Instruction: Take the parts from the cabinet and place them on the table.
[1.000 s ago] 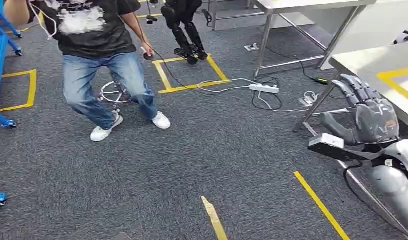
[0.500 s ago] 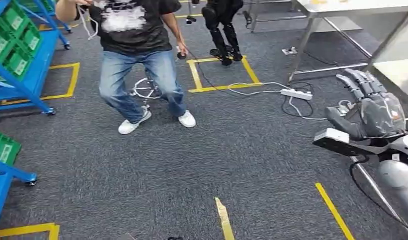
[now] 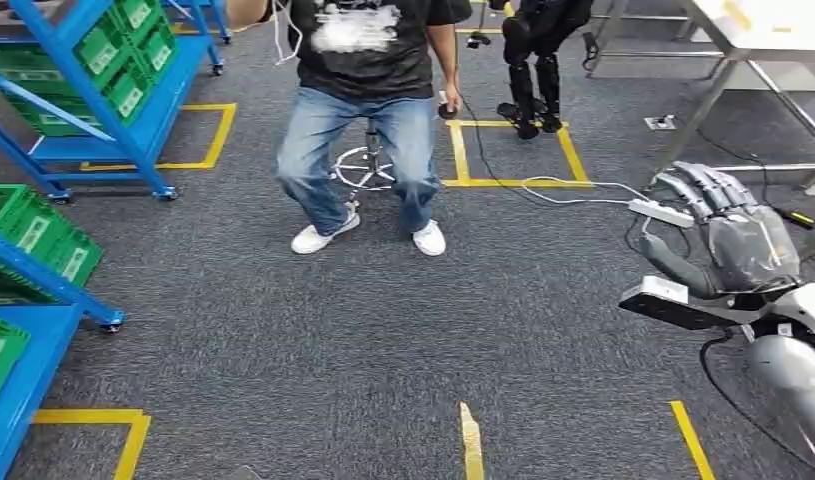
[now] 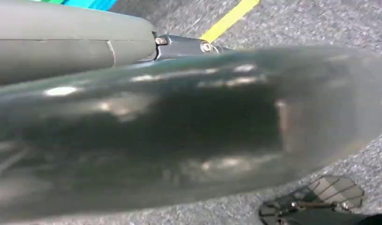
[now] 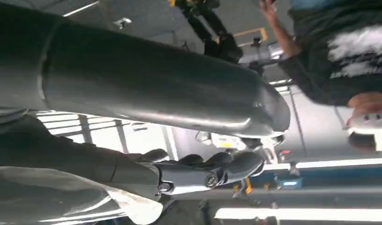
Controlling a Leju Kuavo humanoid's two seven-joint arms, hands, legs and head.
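We risk clipping the person [image 3: 368,110] ahead while nearing the far-left cabinet [image 3: 93,90], right hand [image 3: 728,240] wide, empty.

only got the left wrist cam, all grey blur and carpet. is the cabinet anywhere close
Observer: Head view shows a blue rack loaded with green bins ahead on the robot's left, across open carpet.
Operator: anything between us and it
Observer: A person in jeans sits straight ahead, to the right of that rack.
Operator: is the right hand carrying a part
Observer: No. The right hand is raised on the right with its fingers stretched out and nothing in them.
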